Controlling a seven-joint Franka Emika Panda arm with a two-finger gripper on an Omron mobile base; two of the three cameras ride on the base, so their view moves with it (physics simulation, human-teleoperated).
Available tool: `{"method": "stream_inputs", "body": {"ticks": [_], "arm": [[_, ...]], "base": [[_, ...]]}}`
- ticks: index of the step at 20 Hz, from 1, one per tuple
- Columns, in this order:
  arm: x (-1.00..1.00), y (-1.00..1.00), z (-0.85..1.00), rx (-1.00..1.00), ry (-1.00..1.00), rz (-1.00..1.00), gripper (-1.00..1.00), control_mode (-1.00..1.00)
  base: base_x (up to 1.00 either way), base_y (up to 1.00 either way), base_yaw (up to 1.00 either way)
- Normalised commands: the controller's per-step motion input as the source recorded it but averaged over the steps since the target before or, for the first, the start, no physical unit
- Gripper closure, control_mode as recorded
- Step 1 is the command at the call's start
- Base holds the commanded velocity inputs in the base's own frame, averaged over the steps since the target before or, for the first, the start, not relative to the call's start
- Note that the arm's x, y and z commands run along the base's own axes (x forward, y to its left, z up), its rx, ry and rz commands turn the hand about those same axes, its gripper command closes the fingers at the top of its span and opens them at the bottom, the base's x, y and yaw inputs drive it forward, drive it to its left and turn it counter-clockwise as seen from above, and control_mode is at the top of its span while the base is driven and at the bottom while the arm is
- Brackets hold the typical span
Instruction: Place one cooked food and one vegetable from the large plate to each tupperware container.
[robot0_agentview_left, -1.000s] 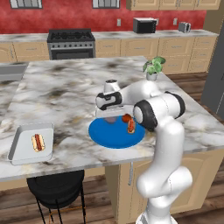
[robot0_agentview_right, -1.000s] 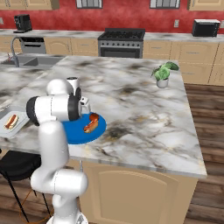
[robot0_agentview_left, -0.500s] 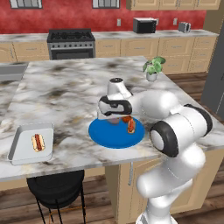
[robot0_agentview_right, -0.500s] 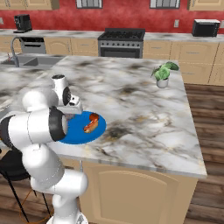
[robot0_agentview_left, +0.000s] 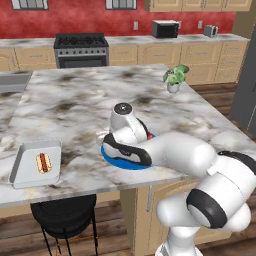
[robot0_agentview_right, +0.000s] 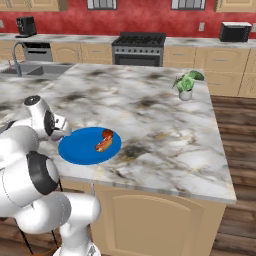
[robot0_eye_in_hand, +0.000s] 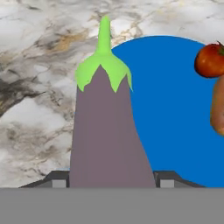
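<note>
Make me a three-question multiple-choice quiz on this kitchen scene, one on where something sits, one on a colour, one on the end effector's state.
1. Where does the grey tray with a hot dog in it sit?
A. on the stove
B. near the island counter's front edge, left of the blue plate in the left base view
C. on the blue plate

2. What colour is the large plate?
A. blue
B. red
C. white

3. What is the end effector doing?
A. hanging open with nothing in it
B. shut on the tomato
C. shut on the eggplant

Answers:
1 B, the tray lies on the marble well apart from the plate.
2 A, it is bright blue in every view.
3 C, the hand view shows the eggplant rising between the tips of the end effector, while the tomato stays on the plate.
</note>
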Motion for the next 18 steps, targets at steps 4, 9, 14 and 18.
{"method": "stream_inputs", "body": {"ticks": [4, 9, 14, 18], "arm": [[-0.12, 0.92, 0.16, 0.02, 0.00, -0.01, 1.00, -1.00], [0.00, 0.81, 0.29, 0.07, 0.14, 0.00, 1.00, -1.00], [0.00, 0.84, 0.13, 0.12, 0.10, 0.00, 1.00, -1.00], [0.00, 0.99, 0.00, 0.02, 0.00, 0.00, 1.00, -1.00]], "base": [[0.00, 0.00, 0.00], [0.00, 0.00, 0.00], [0.00, 0.00, 0.00], [0.00, 0.00, 0.00]]}}
